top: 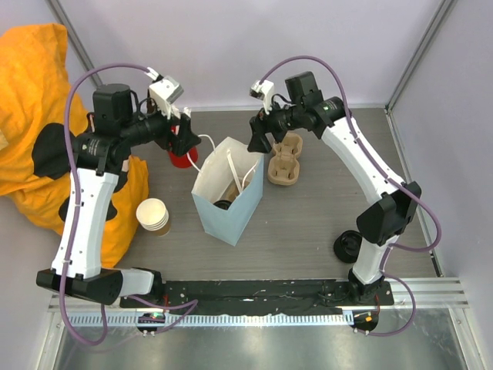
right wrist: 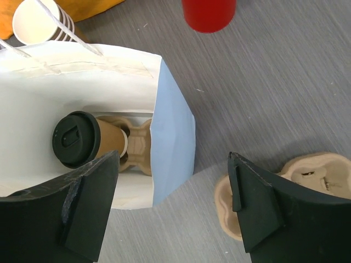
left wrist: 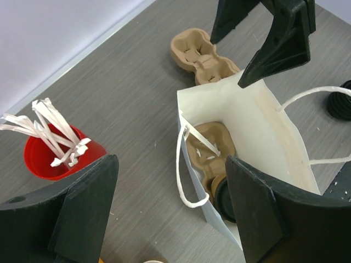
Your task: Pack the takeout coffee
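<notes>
The takeout coffee [right wrist: 82,139], a tan cup with a black lid, sits in a brown carrier [right wrist: 134,145] at the bottom of the pale blue paper bag [right wrist: 173,142]. In the top view its lid [top: 224,204] shows inside the bag [top: 231,220]. My left gripper [left wrist: 170,208] is open above the bag's left wall, with the white handle loop [left wrist: 184,175] between its fingers but not pinched. My right gripper [right wrist: 173,211] is open over the bag's right wall, which lies between its fingers untouched. The two grippers [top: 185,140] [top: 258,140] flank the bag's far end.
A red cup [top: 181,159] holding white strips stands left of the bag. A second brown carrier [top: 285,160] lies to the bag's right. A stack of lidless paper cups [top: 154,216] stands front left, loose black lids [top: 348,247] front right, and orange cloth [top: 31,116] covers the far left.
</notes>
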